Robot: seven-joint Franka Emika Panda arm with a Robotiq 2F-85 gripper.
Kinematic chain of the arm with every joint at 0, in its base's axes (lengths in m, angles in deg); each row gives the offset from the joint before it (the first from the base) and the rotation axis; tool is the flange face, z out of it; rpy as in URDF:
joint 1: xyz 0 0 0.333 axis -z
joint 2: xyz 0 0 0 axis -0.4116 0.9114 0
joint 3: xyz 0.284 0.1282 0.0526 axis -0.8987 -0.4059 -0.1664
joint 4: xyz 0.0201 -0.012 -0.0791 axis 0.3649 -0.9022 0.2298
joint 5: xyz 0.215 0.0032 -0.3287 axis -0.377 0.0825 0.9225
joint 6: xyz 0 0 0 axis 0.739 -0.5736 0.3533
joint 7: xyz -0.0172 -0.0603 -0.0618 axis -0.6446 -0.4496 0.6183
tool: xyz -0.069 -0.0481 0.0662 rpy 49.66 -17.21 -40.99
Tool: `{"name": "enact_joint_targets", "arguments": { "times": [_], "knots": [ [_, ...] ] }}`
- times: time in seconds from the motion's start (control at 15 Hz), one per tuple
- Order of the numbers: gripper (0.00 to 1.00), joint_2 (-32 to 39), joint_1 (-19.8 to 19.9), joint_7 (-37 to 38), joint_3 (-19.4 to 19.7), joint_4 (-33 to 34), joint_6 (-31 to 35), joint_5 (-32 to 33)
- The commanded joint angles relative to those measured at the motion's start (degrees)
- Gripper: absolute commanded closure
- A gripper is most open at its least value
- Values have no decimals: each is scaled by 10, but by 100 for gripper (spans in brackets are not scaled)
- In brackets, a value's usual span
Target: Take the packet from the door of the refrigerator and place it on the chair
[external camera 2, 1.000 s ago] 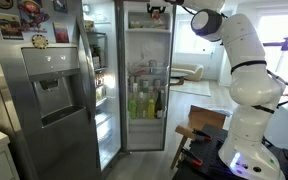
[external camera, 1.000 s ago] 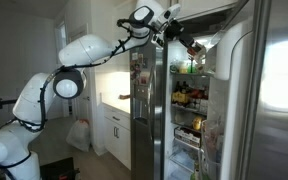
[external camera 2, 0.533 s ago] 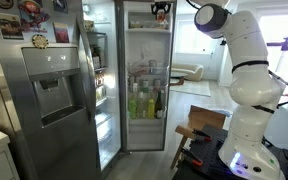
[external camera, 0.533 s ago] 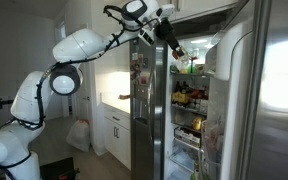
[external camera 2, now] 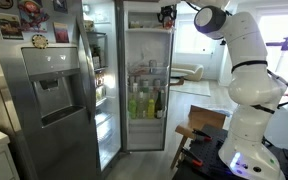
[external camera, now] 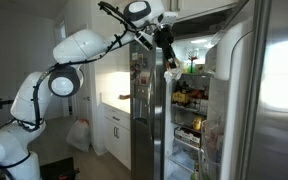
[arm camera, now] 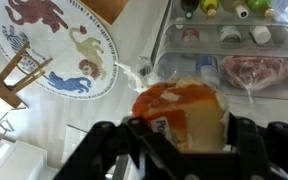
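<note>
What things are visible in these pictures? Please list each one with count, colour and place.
refrigerator: one, stainless steel, door open, inside lit.
packet: one, orange-yellow, between the fingers, near the refrigerator's top.
bottles: several, yellow and green, on a refrigerator shelf.
wrapped meat: one, pink, in the refrigerator.
magnets: several, coloured, on the refrigerator's front.
rug: one, round, white with animals, on the floor.
bag: one, white, by white cabinets.
chair: one, wooden seat, beside the robot's base.
arm: one, white, raised.
fingers: two, black, closed on the packet.
</note>
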Motion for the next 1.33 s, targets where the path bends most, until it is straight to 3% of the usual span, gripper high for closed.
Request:
{"name": "enact_joint_targets", "arguments": {
  "times": [0.0,0.4,1.0,1.27],
  "knots": [
    [64,3,28,-14,-1,-9,-34,-18],
    [64,29,82,-17,-6,-16,-69,-50],
    [64,48,135,-48,-11,-31,-54,-73],
    [64,48,156,-50,-13,-67,-48,-77]
  ]
}}
